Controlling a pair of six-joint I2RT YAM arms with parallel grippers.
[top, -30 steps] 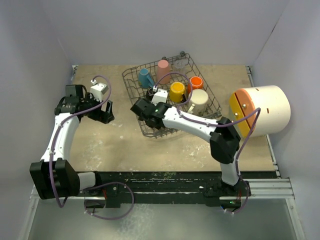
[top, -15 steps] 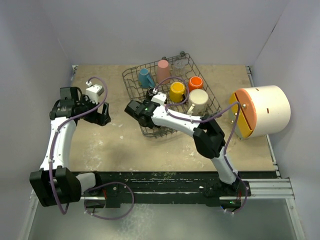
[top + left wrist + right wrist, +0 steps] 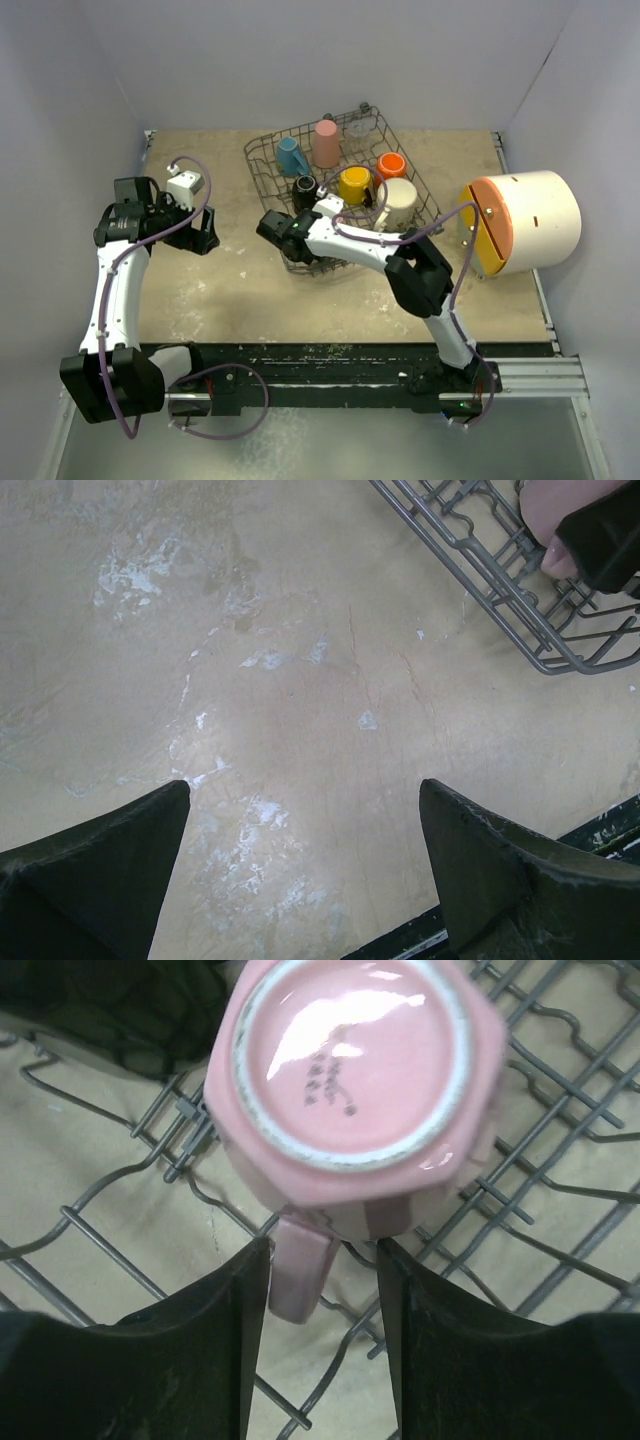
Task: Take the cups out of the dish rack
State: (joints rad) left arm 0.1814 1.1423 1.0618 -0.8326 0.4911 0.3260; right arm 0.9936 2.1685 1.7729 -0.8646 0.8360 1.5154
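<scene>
Near the middle of the tabletop (image 3: 230, 290), inside the dish rack (image 3: 265, 190), the right gripper (image 3: 320, 1260) straddles the handle (image 3: 300, 1282) of the upturned pale pink mug (image 3: 350, 1070), jaws apart and not yet pinching, so closing then lifting clear seems next; the left gripper (image 3: 305, 785) hangs wide-jawed nearer the left edge.

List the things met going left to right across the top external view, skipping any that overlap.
In order: left arm's black gripper → blue mug → tall pink tumbler → yellow mug → orange mug → big white cylinder with orange-yellow end.
</scene>
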